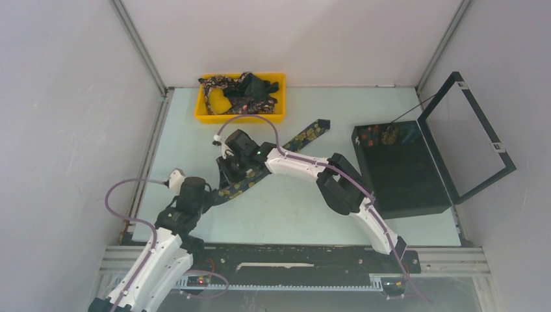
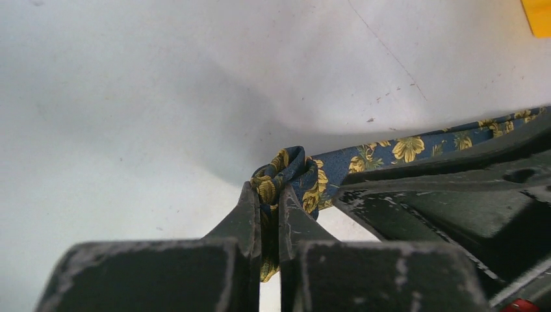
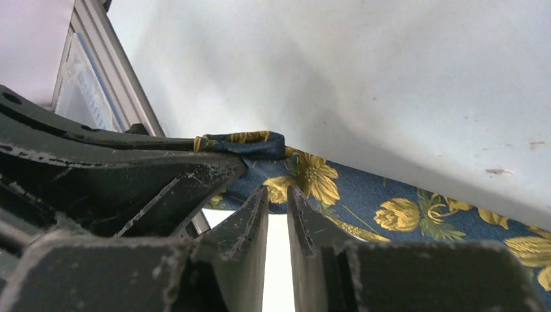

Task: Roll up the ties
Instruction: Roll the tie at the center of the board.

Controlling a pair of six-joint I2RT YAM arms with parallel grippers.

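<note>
One dark blue tie (image 1: 308, 133) with yellow flowers lies slantwise on the table, from the middle back toward the near left. My left gripper (image 1: 213, 195) is at its near-left end. In the left wrist view that gripper (image 2: 269, 195) is shut on the folded, bunched end of the tie (image 2: 403, 148). My right gripper (image 1: 231, 177) sits just up the same tie. In the right wrist view it (image 3: 276, 190) has only a narrow slit between its jaws, tips at the edge of the tie (image 3: 396, 208). Whether fabric is pinched there is unclear. More ties (image 1: 240, 91) lie heaped in the tray.
A yellow tray (image 1: 203, 112) stands at the back, left of centre. A black hinged box (image 1: 403, 175) stands at the right with its lid (image 1: 468, 136) raised and small patterned bundles (image 1: 382, 134) at its far end. Frame rails run along the left wall and the near edge.
</note>
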